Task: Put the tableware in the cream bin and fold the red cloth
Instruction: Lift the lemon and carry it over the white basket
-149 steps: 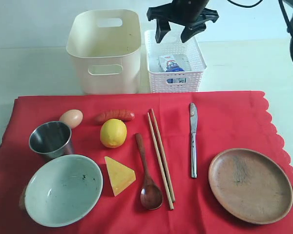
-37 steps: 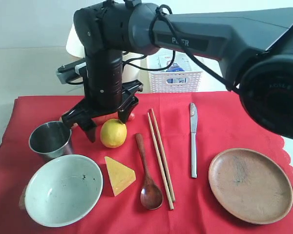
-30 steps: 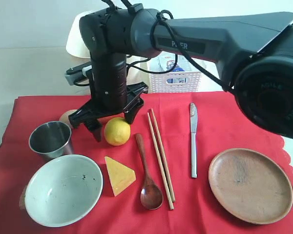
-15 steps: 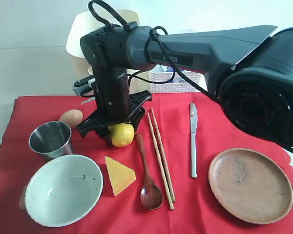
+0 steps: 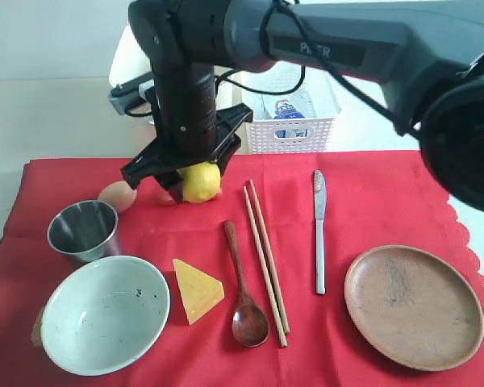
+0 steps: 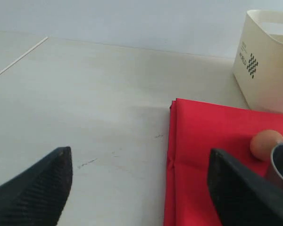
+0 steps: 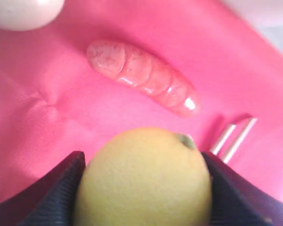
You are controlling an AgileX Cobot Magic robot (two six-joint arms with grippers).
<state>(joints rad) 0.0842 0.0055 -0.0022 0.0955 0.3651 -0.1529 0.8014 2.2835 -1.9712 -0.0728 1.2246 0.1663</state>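
1. Change from half a second earlier: the right gripper [image 5: 195, 179] and the lemon [image 5: 200, 182] it carries now stand higher in the exterior view, over the far part of the red cloth [image 5: 371, 201]. Before, the lemon sat beside the tip of the dark wooden spoon [image 5: 244, 290] handle.
2. Right gripper: the jaws are partly spread and clamped on the lemon [image 7: 144, 179], one dark finger [image 7: 52, 197] on each flank. The sausage [image 7: 141, 77] lies on the cloth beyond it.
3. Unchanged over five seconds: the steel cup [image 5: 83, 230], pale speckled bowl [image 5: 105, 314], spoon, wooden chopsticks [image 5: 266, 258], silver table knife [image 5: 319, 230] and round brown plate [image 5: 414, 306] lie where they lay. The cloth is spread flat as before.
4. Tableware relative to the right gripper: every piece rests on the cloth, apart from the jaws.
   - The far ends of the chopsticks are just beside the gripper, to its right.
   - The cup is near, to its left and closer to the camera.
   - The plate is well apart, at the near right corner.
5. Cream bin [image 6: 269, 61]: it stands off the cloth beyond its far edge, and the arm largely hides it in the exterior view. The white lattice basket [image 5: 294, 133] beside it holds the milk carton [image 5: 289, 109].
6. Left gripper [image 6: 139, 157]: the jaws are spread wide with nothing between them. It hangs over the bare table [image 6: 85, 94] off the cloth's left edge, with the egg [image 6: 266, 143] beyond.
7. Cheese [image 5: 198, 289]: it lies between the bowl and the spoon.
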